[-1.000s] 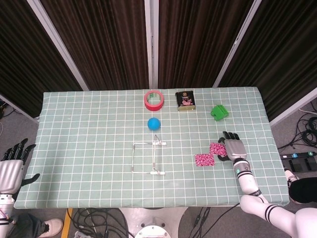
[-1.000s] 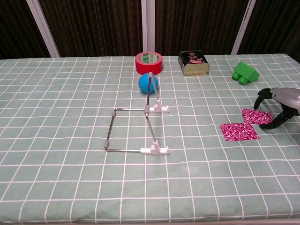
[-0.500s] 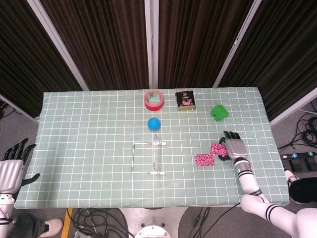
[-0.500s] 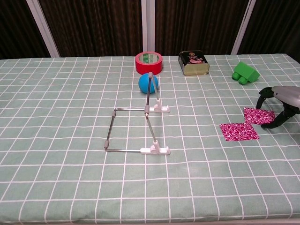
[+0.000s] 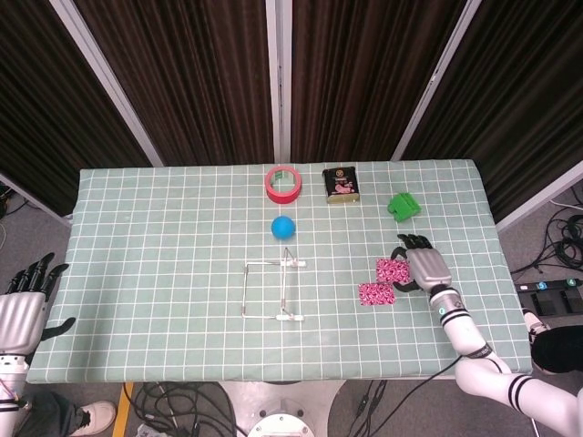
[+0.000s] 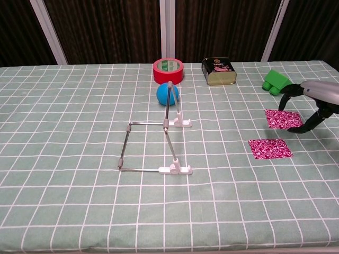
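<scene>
Head view.
- My right hand (image 5: 425, 266): lower right of the frame, palm down, fingers arched over the right edge of the upper pink patterned square (image 5: 393, 270). Whether the fingertips pinch it or only press on it, I cannot tell here.
- Upper pink patterned square: right of centre, just beside the lower pink patterned square (image 5: 374, 293). 1 second ago the 2 overlapped at a corner; now the upper one sits further up and left, only its corner near the other. My judgement: I am lifting it off the cloth.
- My left hand (image 5: 25, 305): lower left corner, off the table's edge, fingers spread, holding nothing. Unchanged.
- Wire stand (image 5: 276, 289): centre.
- Blue ball (image 5: 284, 227): above the stand.
- Red tape roll (image 5: 283, 183), dark tin (image 5: 341, 184), green block (image 5: 404, 205): a row along the upper part of the green checked cloth (image 5: 146, 255).

Chest view.
- My right hand (image 6: 318, 103): right edge, fingers curved downward like a claw, dark tips at the far and near edges of the upper square (image 6: 283, 119). It seems raised a little compared with 0.5 seconds ago.
- Lower square (image 6: 270, 148): flat on the cloth, now clearly apart from the upper one.
- Left hand: not shown in this view.
</scene>
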